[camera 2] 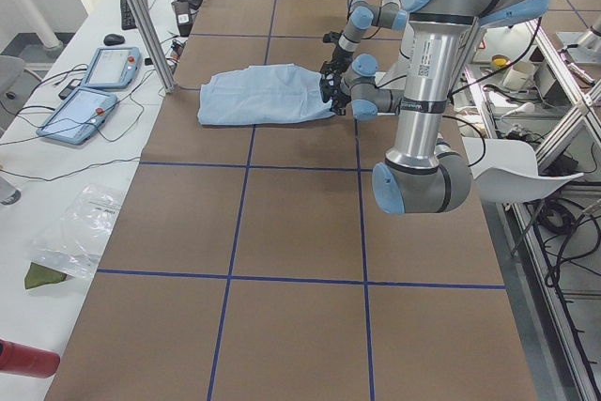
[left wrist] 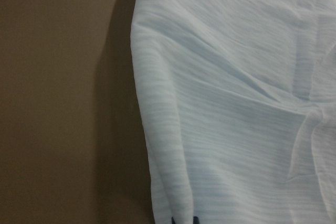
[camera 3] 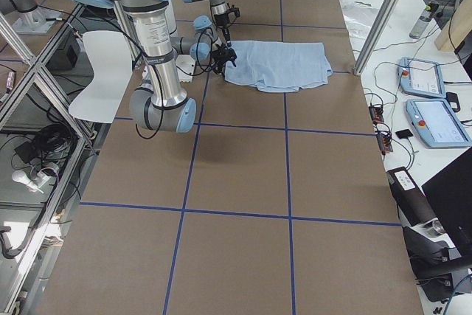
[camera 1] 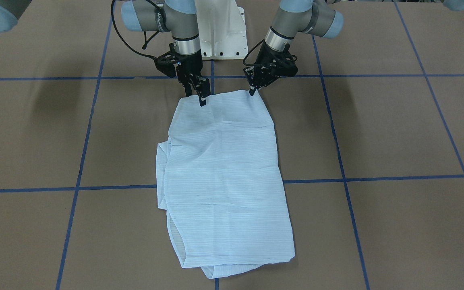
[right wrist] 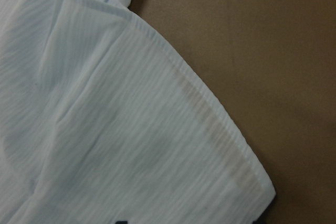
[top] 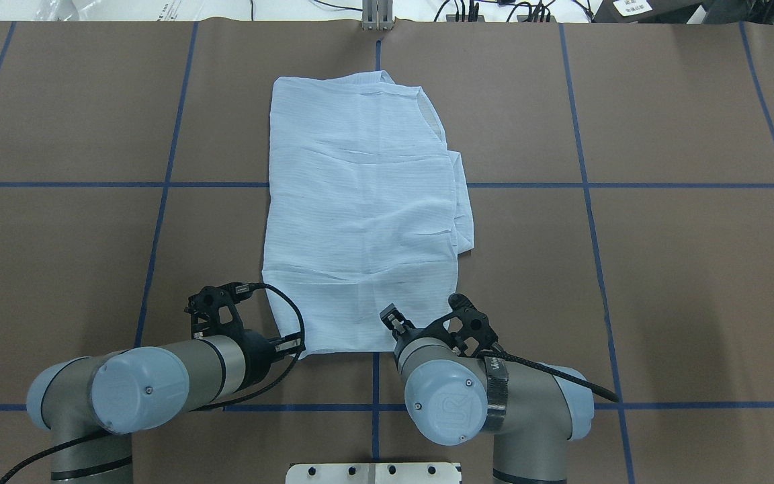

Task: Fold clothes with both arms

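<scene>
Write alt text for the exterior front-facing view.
A pale blue shirt, folded into a long rectangle, lies flat on a brown table marked with blue tape lines. Both grippers are at its edge nearest the robot base: the left gripper at the view's right corner, the right gripper at the view's left.

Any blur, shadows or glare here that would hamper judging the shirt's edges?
Overhead exterior: evenly lit, no glare, shirt edges crisp. Exterior front-facing: soft shadows on the table, off the shirt. Left wrist: soft focus, dark shadow beside the edge. Right wrist: sharper, hem and stripes readable.
</scene>
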Robot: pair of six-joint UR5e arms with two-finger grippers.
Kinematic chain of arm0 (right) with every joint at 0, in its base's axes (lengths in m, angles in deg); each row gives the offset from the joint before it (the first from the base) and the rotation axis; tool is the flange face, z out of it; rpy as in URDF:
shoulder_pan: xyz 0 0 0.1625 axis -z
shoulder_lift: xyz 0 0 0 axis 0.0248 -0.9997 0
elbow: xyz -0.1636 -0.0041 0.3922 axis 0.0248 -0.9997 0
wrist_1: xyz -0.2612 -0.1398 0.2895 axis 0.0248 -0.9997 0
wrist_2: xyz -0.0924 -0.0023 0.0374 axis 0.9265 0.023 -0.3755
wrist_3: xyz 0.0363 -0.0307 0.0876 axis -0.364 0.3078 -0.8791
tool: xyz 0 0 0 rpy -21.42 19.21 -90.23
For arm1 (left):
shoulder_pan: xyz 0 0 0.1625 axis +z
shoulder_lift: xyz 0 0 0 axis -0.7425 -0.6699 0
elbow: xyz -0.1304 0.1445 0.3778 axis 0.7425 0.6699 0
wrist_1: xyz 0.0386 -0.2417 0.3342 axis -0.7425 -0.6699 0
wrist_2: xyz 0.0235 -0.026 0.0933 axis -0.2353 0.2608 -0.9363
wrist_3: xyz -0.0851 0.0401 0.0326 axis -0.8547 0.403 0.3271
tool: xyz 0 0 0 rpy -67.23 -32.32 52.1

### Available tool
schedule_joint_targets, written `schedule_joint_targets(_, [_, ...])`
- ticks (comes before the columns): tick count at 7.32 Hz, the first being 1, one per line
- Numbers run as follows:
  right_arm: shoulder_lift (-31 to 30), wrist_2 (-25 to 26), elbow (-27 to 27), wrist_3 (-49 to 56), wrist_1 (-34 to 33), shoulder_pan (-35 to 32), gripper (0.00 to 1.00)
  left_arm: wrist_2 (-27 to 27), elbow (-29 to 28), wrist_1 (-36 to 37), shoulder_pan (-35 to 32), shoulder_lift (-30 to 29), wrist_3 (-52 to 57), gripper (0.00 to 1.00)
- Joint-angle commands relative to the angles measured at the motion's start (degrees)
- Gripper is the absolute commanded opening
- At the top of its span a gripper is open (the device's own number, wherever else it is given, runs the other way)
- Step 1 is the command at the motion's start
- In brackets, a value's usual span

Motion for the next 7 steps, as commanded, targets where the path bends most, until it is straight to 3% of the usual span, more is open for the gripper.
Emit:
schedule_joint_targets(1, [0.0, 0.0, -0.2, 0.2, -0.2, 0.0, 0.84, 0.0, 0.0, 0.1, 0.0, 0.0, 0.0, 0.00])
schedule_joint_targets(5, [0.8, 0.1, -0.7, -0.5, 0.3, 0.0, 0.84, 0.0, 0.1, 0.0, 0.1, 0.0, 0.0, 0.00])
schedule_joint_targets(7, [5.2, 0.1, -5.1, -0.9, 0.2, 0.0, 0.82, 0.0, 0.1, 0.0, 0.1, 0.0, 0.0, 0.00])
